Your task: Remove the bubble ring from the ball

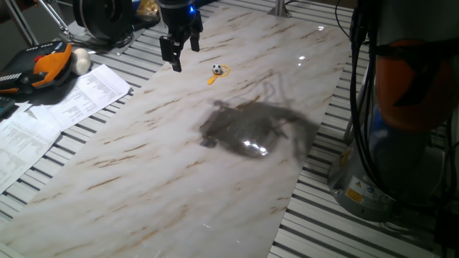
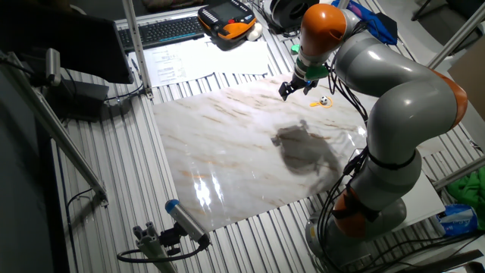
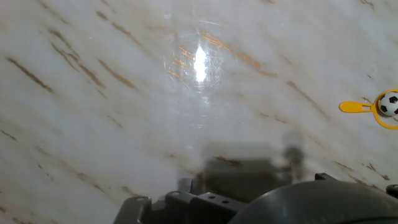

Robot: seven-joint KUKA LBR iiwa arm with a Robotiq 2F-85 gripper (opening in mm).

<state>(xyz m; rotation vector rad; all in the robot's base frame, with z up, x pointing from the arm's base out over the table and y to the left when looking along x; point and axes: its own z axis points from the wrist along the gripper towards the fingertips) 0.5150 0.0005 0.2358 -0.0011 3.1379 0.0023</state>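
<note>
The marble-patterned surface is bare around the ball, with nothing lying between the ball and the gripper. Beyond the surface's far-left edge, well apart from the ball, sit printed paper sheets, an orange-and-black handheld controller and a plain cream ball just beside that controller. The other fixed view also shows a black keyboard behind the papers, farther from the ball still. A dark shadow of the arm falls on the marble nearer the camera than the ball.

No containers are visible; the only thing holding another is the bubble ring, whose hoop lies flat on the surface around the ball.

The ball is tiny, white with dark spots like a miniature football. The ring is thin orange-yellow plastic, a little wider than the ball, with a short straight handle stub pointing away from the ball. In the hand view both appear at the right edge, the ball partly cut off and the ring's handle pointing left.

The gripper hangs above the surface, to the left of the ball and apart from it, its fingers spread and holding nothing.
</note>
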